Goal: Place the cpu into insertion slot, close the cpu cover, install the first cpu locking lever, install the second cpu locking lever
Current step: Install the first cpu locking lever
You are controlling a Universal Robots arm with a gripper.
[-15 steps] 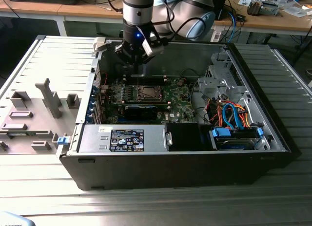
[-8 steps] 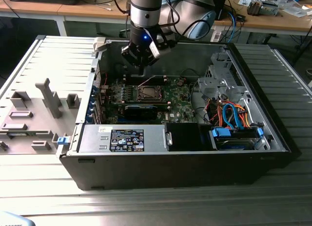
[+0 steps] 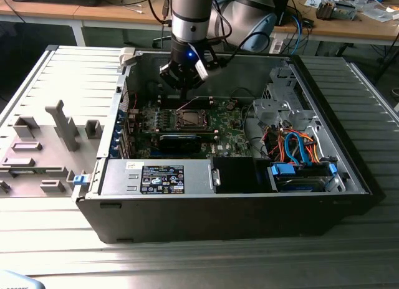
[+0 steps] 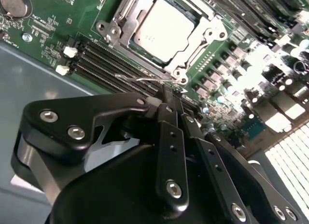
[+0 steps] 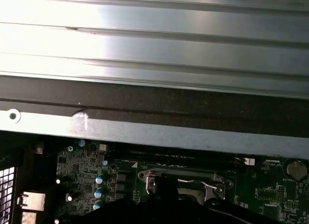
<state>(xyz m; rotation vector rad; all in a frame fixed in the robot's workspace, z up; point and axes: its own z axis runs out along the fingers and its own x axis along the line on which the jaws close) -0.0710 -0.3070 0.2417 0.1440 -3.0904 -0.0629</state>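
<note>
Hovering gripper [image 4: 166, 96], fingers [image 4: 170, 137] pressed together on nothing, just short of square silvery cpu [image 4: 163, 30] under cpu cover [image 4: 200, 49].

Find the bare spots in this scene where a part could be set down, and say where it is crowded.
Free: ribbed metal table in front of the case and at its exterior-view right. Crowded: motherboard around the cpu, under the gripper.

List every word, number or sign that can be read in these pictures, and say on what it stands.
No text can be read with certainty.
Black label on the grey box: print too small.
White sticker beside it: too small.
Board in both wrist views: white lettering, too small.
Cpu top: faint marks, unreadable.
</note>
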